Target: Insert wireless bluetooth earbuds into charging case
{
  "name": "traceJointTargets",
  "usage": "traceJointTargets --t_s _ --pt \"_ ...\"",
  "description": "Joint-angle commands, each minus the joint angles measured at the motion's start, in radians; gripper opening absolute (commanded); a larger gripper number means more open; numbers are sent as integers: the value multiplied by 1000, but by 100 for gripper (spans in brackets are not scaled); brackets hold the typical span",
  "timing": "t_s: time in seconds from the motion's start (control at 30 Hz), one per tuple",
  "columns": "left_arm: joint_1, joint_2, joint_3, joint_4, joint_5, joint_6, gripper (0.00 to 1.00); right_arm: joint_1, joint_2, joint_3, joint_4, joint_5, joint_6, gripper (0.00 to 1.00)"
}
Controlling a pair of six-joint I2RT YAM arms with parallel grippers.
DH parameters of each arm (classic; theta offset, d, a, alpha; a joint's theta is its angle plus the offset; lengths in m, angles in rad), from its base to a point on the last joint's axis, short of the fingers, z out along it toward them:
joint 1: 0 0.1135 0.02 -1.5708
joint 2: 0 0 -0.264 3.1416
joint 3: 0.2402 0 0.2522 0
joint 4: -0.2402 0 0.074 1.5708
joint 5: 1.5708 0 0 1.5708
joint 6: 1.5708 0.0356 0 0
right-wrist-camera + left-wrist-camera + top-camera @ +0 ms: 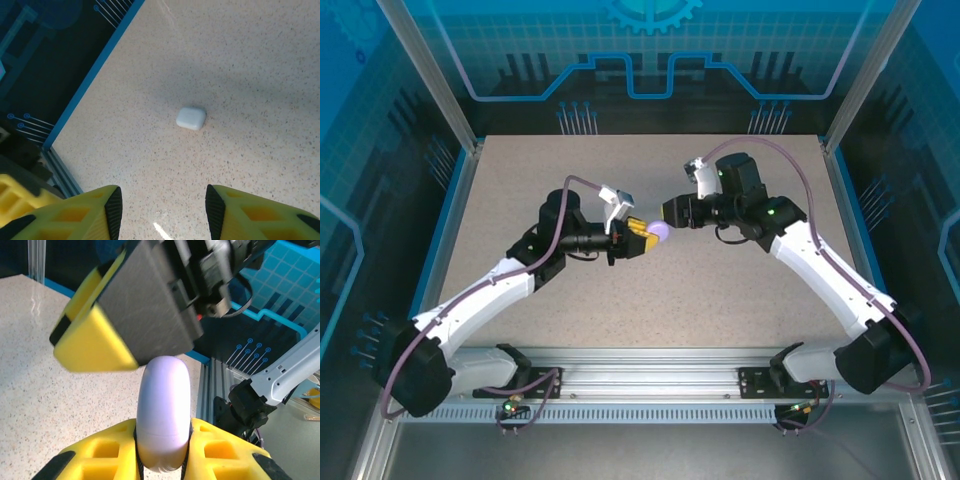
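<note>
The left gripper (641, 238) is clenched on a purple disc (163, 410) above the table (720, 300) centre. The right gripper (162, 212) stands released and empty. The charging case (191, 118) lies flat on the table.

Purple disc's (163, 410) lower rim, partly behind the left fingers (95, 454)

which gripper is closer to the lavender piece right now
Left. The left gripper is shut on the lavender piece; the right gripper is open, one finger close by its far end.
</note>
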Motion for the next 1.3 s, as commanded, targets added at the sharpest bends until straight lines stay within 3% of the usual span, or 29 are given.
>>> traceJointTargets --t_s 0.0,0.1,0.3,0.47,0.83,1.27 --pt "-5 27 38 -26 -53 16 20 10 -37 -12 21 -45 -15 50" --pt "-5 41 40 -32 -90 -3 20 10 -35 -4 -21 27 -18 50" --pt "8 161 132 -196 -211 -95 22 -20 -12 9 -188 341 41 52" --pt "16 296 204 -296 -257 -207 22 -54 -40 -48 -179 351 63 52" --pt "22 578 320 -417 -212 -367 23 -74 -92 -90 -168 339 50 52" --pt "22 758 356 -398 -160 -406 23 -79 -104 -104 -159 304 43 53"
